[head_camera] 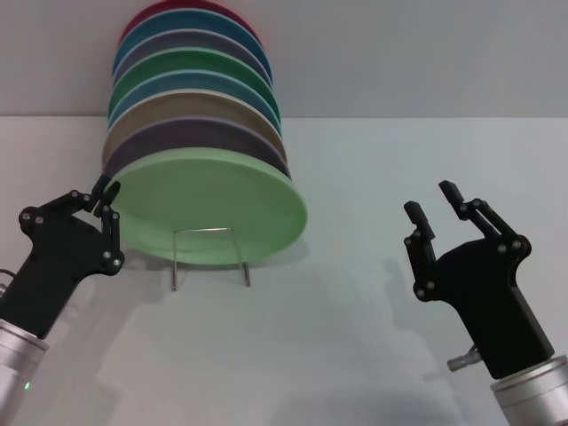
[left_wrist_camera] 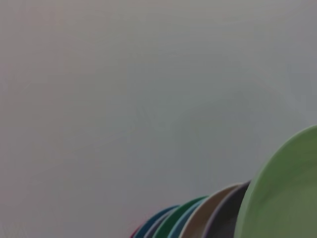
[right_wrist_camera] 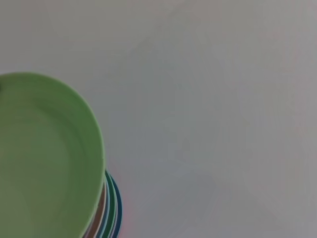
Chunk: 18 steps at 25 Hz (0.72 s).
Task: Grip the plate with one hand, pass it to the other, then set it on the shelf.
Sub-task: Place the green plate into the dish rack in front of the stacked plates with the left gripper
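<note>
White tabletop meets a grey wall behind it. On the plate's left edge, the left gripper pinches the rim of the light mint-green plate between its fingertips. That plate stands tilted at the front of a leaning row of coloured plates, with its lower edge at the shelf, a thin wire rack whose upright loop shows in front of it. Behind the plate come a dark lilac one, then tan, green, blue and red rims. Well to the right of the plate, the right gripper hovers over the table with its fingers spread, holding nothing.
</note>
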Each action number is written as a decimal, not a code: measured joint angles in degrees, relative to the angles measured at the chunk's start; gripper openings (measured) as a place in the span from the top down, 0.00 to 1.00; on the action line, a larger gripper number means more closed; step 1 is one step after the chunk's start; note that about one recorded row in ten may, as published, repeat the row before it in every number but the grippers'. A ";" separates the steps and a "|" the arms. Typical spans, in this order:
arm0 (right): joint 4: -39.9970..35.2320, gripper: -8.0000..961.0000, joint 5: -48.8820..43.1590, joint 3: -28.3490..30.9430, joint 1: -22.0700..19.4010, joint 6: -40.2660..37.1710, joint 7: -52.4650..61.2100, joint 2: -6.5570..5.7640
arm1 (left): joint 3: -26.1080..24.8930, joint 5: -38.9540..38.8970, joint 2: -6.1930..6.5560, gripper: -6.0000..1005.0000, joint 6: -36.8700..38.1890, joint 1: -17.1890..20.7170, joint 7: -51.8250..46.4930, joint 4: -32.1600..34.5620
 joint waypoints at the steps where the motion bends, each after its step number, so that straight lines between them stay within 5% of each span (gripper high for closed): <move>1: -0.02 0.63 0.06 0.00 0.07 0.02 0.00 0.00 | 0.00 0.00 0.00 0.96 -0.34 0.00 0.00 -0.14; 12: -0.35 0.63 0.15 0.00 0.57 0.05 0.00 0.00 | -0.01 -0.01 0.00 0.96 -1.19 0.49 0.00 -0.73; 18: -0.51 0.63 0.30 1.69 0.79 0.67 0.32 0.00 | -0.01 0.00 0.00 0.82 0.53 1.95 0.00 -0.73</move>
